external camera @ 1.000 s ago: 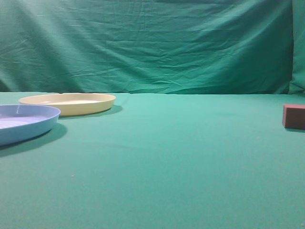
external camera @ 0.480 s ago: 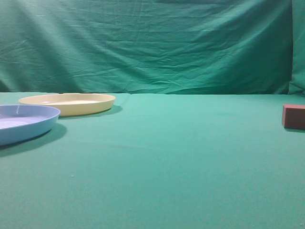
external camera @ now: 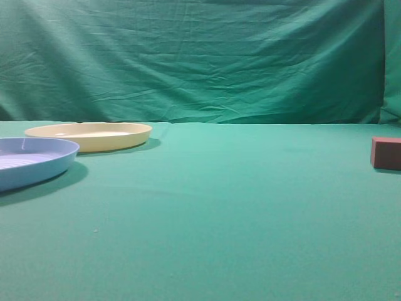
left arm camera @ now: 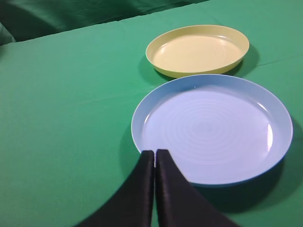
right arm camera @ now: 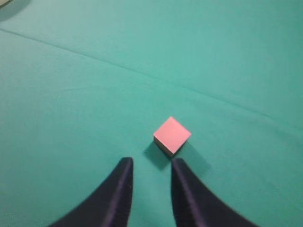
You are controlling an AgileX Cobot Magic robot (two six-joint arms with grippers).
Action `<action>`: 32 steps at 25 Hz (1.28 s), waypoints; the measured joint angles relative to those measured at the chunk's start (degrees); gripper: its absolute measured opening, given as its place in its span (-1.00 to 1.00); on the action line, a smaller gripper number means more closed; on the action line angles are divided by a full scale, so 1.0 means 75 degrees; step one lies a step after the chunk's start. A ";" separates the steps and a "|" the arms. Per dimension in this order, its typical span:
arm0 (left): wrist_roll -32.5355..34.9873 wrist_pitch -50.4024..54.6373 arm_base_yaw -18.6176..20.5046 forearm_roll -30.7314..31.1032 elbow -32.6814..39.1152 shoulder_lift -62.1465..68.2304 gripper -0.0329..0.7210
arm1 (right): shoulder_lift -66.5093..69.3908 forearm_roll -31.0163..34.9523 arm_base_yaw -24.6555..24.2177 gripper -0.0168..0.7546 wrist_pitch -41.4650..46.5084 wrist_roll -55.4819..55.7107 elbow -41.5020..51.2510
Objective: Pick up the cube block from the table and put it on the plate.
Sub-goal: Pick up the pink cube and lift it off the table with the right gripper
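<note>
Cube block point(right arm camera: 172, 135): small, brick red, plain-faced, resting on the green worktop point(external camera: 213, 207) at the far right of the exterior view, well apart from the cream plate point(external camera: 89, 135) and the light blue plate point(external camera: 31, 160). Right claw point(right arm camera: 150, 163) narrowly parted, empty, just short of the block. Left claw point(left arm camera: 155, 153) closed, empty, at the blue plate's rim. Nothing in the exterior view has shifted since the earlier frames.

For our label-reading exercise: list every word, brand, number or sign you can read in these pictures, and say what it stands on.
None: no readable text in any view.
Small reddish-brown cube block: plain faces.
Pale yellow round plastic plate: unmarked.
Light blue round plate: only moulded rings.
Green cloth table: blank.
</note>
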 joint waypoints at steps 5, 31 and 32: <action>0.0000 0.0000 0.0000 0.0000 0.0000 0.0000 -0.91 | 0.1096 0.0014 0.0117 0.42 -0.0150 0.0475 -0.0505; 0.0000 0.0000 0.0000 0.0000 0.0000 0.0000 -0.91 | 0.4597 0.0039 0.0117 -0.16 -0.2125 0.0887 -0.0876; 0.0000 0.0000 0.0000 0.0000 0.0000 0.0000 -0.91 | 0.4597 0.0025 0.0117 -0.16 -0.1966 0.0887 -0.1083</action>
